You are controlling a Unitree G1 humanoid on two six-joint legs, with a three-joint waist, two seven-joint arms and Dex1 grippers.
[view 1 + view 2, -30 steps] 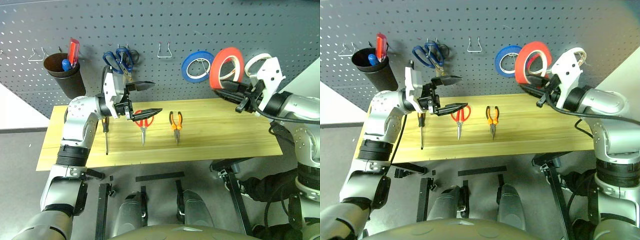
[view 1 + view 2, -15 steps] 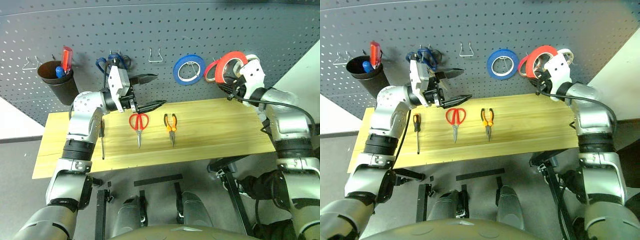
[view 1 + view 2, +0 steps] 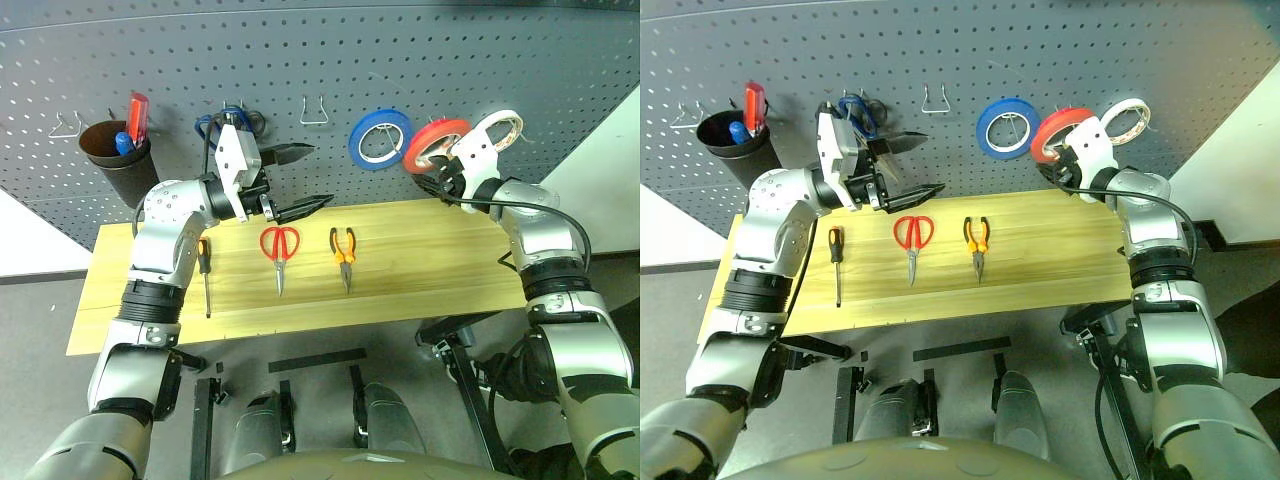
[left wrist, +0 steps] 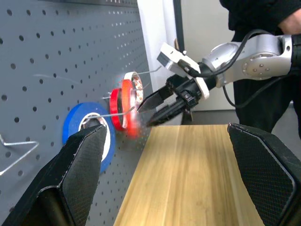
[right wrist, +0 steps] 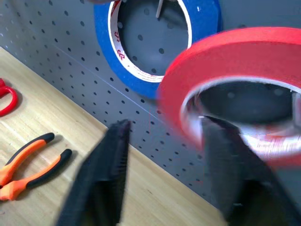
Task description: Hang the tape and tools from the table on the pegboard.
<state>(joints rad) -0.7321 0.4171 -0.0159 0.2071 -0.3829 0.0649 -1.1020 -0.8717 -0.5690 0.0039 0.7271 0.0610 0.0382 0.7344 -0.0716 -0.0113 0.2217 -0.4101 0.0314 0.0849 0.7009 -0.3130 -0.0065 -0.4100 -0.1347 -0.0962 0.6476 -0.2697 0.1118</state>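
Both jaws apart: right gripper (image 3: 438, 183) has released red tape (image 3: 432, 143) (left (image 3: 297, 180) idle).

The table (image 3: 430, 265) lies bare right of the pliers (image 3: 344, 250); the pegboard (image 3: 420, 60) is open above the hooks. At the right gripper (image 3: 441, 186), the red tape (image 3: 432, 143) is crowded between the blue roll (image 3: 379, 139) and the white roll (image 3: 501, 128)

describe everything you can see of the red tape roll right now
The red tape is a wide, thin-walled ring of bright red with a pale inner face. It hangs tilted at the pegboard, between the blue roll and the white roll. The right gripper sits just below it, fingers parted, apparently letting go.
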